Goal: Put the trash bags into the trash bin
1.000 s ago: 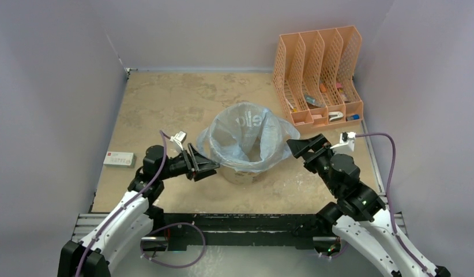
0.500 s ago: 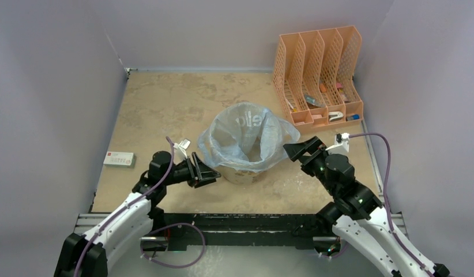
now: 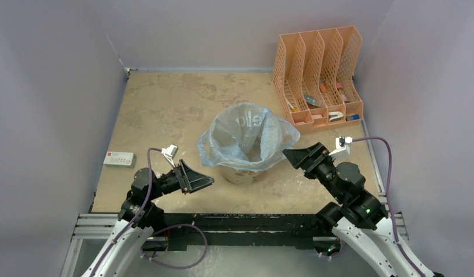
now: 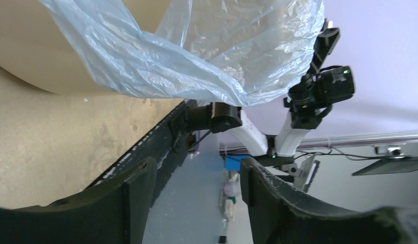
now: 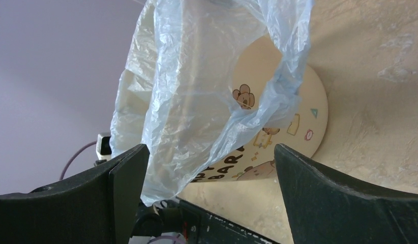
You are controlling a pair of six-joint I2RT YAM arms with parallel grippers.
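The trash bin [image 3: 241, 172], a cream bucket with brown cartoon prints, stands mid-table. The pale-blue trash bag [image 3: 246, 134] sits in it, its mouth open and its crinkly edge spilling over the rim all round. My left gripper [image 3: 203, 181] hovers open just left of and nearer than the bin, apart from the bag, with nothing between its fingers. My right gripper [image 3: 289, 154] stands wide open beside the bin's right side, close to the hanging bag edge. In the left wrist view the bag [image 4: 197, 51] drapes over the bin [image 4: 24, 40] above the gripper [image 4: 197, 170]. In the right wrist view the bag [image 5: 197, 76] and bin [image 5: 311, 91] lie beyond the gripper [image 5: 212, 155].
An orange mesh file organizer [image 3: 318, 75] holding small items stands at the back right. A small white box with a red mark [image 3: 119, 158] lies near the left edge. Grey walls close in the table on three sides.
My left arm has drawn back from the bin's left side toward the near edge, its gripper now apart from the bag. My right gripper has shifted slightly nearer.
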